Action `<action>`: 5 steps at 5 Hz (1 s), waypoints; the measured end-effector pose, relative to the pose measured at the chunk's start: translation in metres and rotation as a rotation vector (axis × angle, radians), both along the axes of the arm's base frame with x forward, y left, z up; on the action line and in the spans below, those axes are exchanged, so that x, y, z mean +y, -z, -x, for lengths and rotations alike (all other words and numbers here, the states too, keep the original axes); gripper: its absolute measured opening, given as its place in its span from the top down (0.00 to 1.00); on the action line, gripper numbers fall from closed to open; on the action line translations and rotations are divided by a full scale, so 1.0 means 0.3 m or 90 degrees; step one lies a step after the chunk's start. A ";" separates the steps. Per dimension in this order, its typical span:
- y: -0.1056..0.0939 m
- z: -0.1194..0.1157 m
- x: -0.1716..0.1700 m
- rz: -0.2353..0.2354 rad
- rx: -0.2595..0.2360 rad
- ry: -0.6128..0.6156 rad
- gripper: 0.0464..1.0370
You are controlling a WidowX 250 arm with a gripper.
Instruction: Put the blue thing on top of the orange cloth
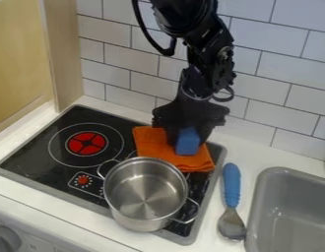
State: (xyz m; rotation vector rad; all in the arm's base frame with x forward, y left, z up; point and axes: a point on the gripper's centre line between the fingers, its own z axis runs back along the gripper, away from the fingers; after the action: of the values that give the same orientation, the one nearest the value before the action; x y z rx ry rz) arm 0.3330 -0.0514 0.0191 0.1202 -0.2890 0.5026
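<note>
The black gripper [187, 139] hangs down over the back right part of the stove, its fingers shut on a blue block [187, 143]. Directly beneath and around the block lies the orange cloth [152, 141], spread over the stove's back right corner. The block overlaps the cloth's middle in the camera view; whether its underside touches the cloth, I cannot tell. Part of the cloth's back edge is hidden behind the gripper.
A steel pot [145, 194] stands in front of the cloth on the black stove [56, 147]. To the right, a spoon with a blue handle [231, 189] lies on the white counter beside a grey sink [290, 211]. A tiled wall [283, 74] rises behind.
</note>
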 end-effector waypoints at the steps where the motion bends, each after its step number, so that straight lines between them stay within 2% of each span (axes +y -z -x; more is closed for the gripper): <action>1: 0.016 0.020 0.001 0.005 0.013 -0.002 0.09; 2: 0.021 0.022 0.001 0.005 0.015 -0.003 0.01; 4: 0.032 0.036 0.006 0.002 0.022 -0.001 0.04; 5: 0.030 0.053 0.011 0.012 0.013 0.001 0.04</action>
State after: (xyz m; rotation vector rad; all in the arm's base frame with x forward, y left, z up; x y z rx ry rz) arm 0.3170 -0.0480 0.0101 0.1065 -0.2637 0.5025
